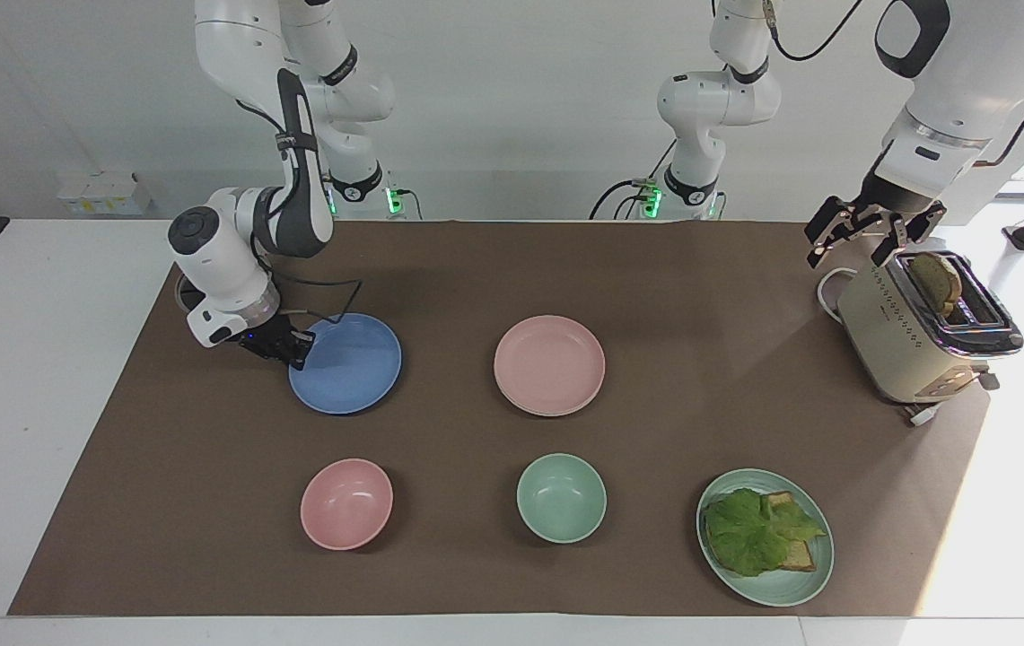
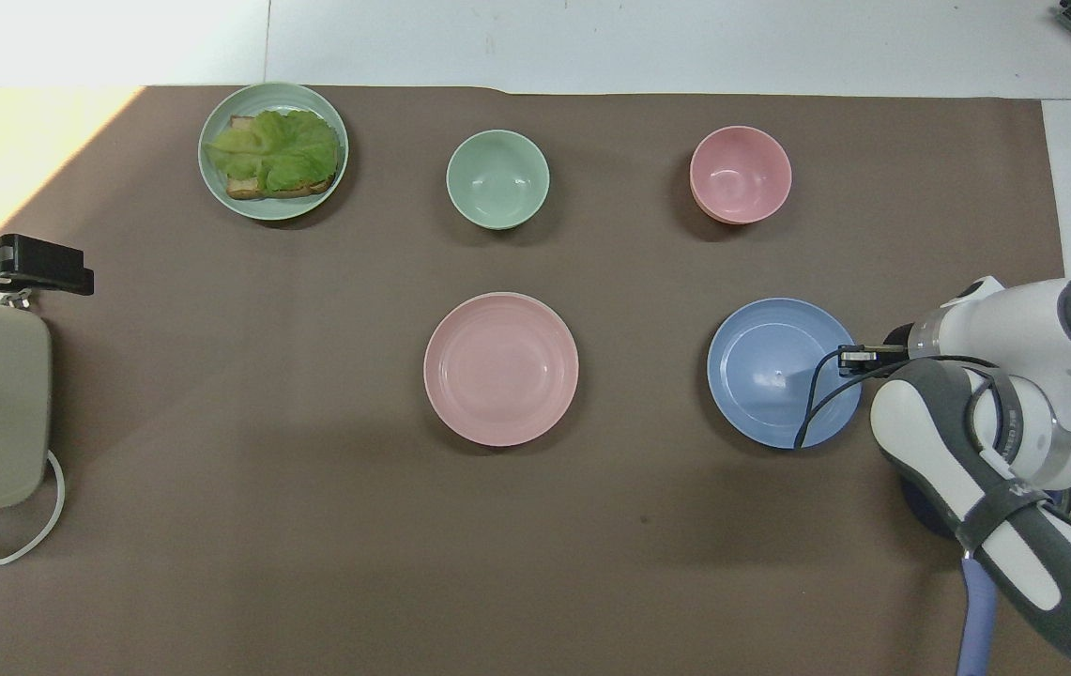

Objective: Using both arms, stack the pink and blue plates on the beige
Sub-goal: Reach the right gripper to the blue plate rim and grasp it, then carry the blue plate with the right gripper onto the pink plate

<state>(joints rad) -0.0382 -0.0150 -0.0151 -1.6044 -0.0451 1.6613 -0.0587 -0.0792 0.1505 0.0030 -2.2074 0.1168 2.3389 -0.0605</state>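
While gripping: right end effector [image 1: 296, 344] is pinching blue plate [image 1: 347, 366] rim, fingers closed.
Left end effector [image 1: 866, 235]: is hanging open over toaster [image 1: 911, 345].

White arms [image 1: 233, 269], blk claws, cables

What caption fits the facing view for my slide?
Right gripper pinches the blue plate's rim; pink plate rests mid-table; left gripper waits above the toaster.

No legible text or labels
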